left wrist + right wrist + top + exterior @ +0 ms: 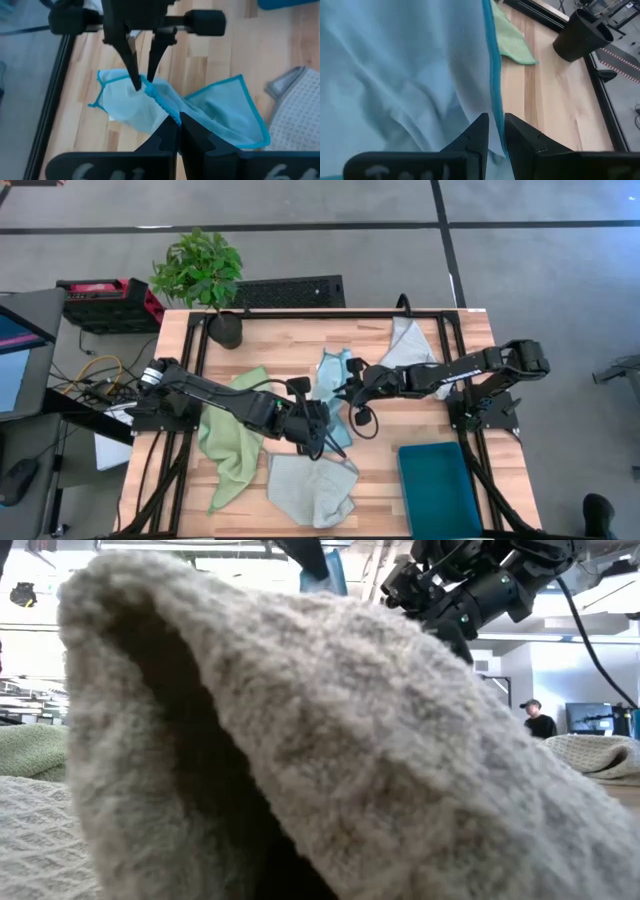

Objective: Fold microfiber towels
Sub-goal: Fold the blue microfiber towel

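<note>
Soft cloth towels (335, 395) — matt wood table (280, 345)

1. A light wooden table (420, 380) with a black frame stands on a grey floor (520, 270) crossed by dark lines.
2. At the table's far left corner sits a potted plant (205, 275).
3. Left of the table are a red case (105, 302) and loose cables (95, 370).
4. Across the room stands a person (538, 718) near a dark monitor (590, 718).

1. In the low view a grey towel (330, 740) fills nearly the whole picture, hiding the desk behind it.
2. The light blue towel (395, 75) runs past the right wrist picture's edges.
3. The teal bin (438, 490) is cut off by the high view's bottom edge.
</note>
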